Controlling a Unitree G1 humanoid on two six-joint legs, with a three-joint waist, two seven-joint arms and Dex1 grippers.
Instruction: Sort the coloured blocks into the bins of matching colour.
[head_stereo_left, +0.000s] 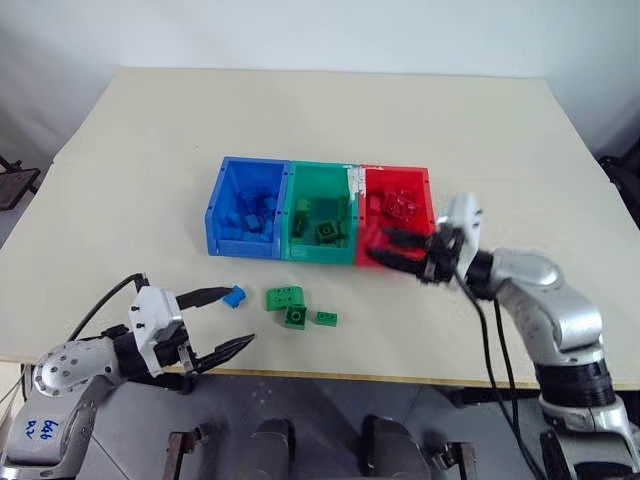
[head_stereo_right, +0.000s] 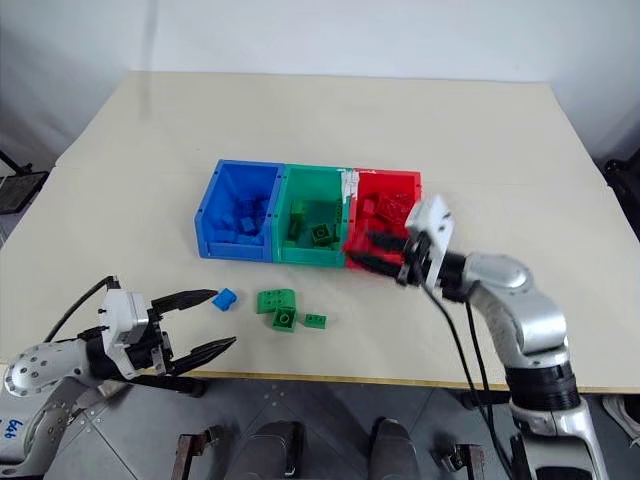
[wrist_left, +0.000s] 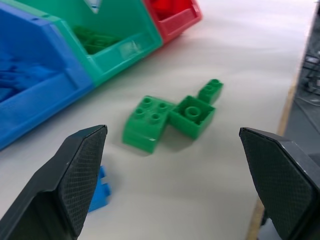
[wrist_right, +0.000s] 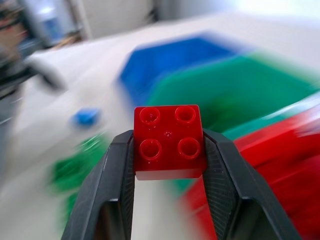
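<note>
Currently all three bins (head_stereo_left: 287, 252) hold matching blocks; the right gripper (wrist_right: 169, 165) pinches a red block (wrist_right: 169, 141) at the red bin's (head_stereo_right: 392, 187) near edge; the left gripper (head_stereo_right: 205, 320), jaws spread, hovers near one blue block (head_stereo_right: 225, 298); three green blocks (head_stereo_right: 285, 308) lie unsorted.

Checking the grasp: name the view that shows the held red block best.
Right wrist view: the red block sits studs-up between the right end effector's fingers. In both eye views it is a red blur at the red bin's front.
</note>
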